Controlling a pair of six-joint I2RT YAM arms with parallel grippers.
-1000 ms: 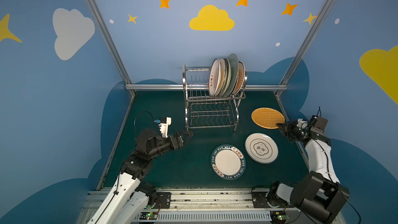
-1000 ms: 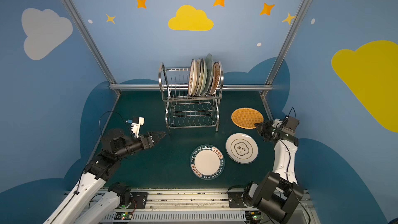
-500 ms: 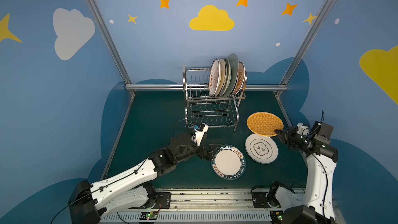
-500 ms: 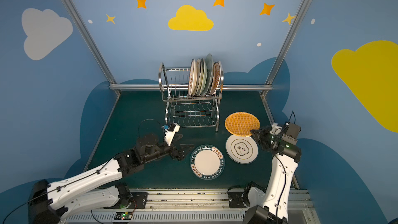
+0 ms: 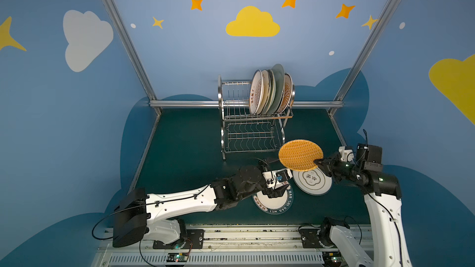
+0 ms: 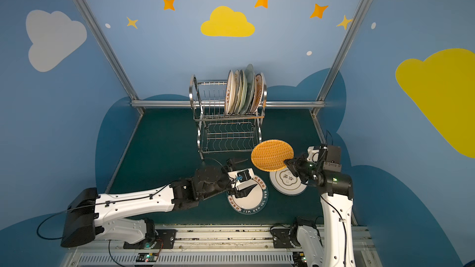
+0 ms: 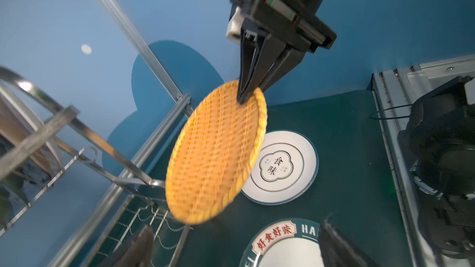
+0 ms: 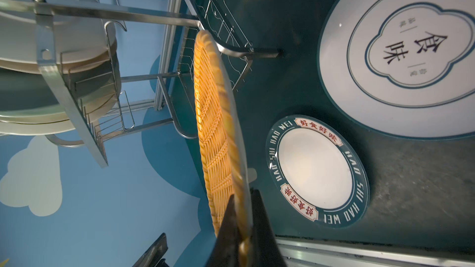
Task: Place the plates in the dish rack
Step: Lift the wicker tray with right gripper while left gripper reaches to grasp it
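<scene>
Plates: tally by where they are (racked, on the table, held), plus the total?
Standing in the dish rack, upper tier: 5 racked plates (overlapping, best read)
Flat on the table: 2 (teal lettered-rim plate, cream blossom plate)
Held by the right gripper: 1 (orange woven plate)
Total: 8

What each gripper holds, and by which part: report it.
Right gripper: shut on the orange woven plate, pinching its rim on the side nearest the arm. Left gripper: open, holding nothing, above the teal lettered plate.
</scene>
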